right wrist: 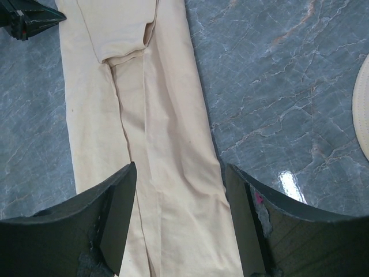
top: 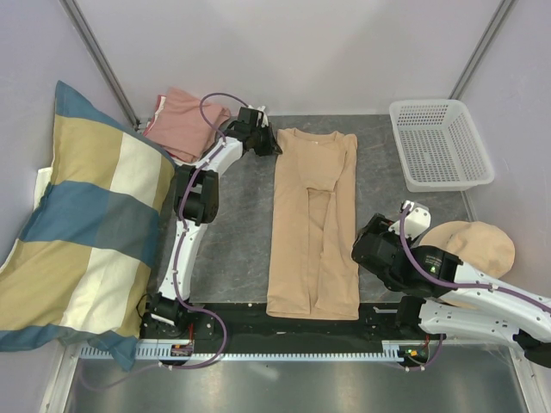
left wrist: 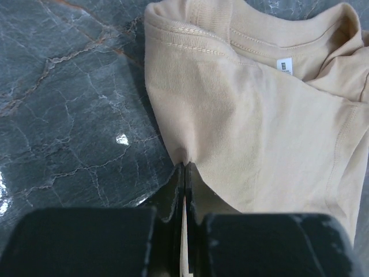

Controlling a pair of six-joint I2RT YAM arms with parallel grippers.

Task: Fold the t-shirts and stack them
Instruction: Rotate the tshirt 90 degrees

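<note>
The tan t-shirt (top: pixel 314 219) lies flat in the middle of the table, sides folded in to a long strip, neck at the far end. The salmon-pink t-shirt (top: pixel 182 123) lies folded at the far left. My left gripper (top: pixel 269 142) is at the tan shirt's far left shoulder corner. In the left wrist view it (left wrist: pixel 185 168) is shut on the edge of the tan cloth (left wrist: pixel 259 115), near the white neck label (left wrist: pixel 285 65). My right gripper (right wrist: pixel 180 184) is open and empty, hovering over the right edge of the tan shirt (right wrist: pixel 167 144) near its lower half.
A big striped pillow (top: pixel 86 224) fills the left side. A white mesh basket (top: pixel 439 142) stands at the far right. A round beige hat-like thing (top: pixel 469 249) lies beside the right arm and shows at the edge of the right wrist view (right wrist: pixel 362 109).
</note>
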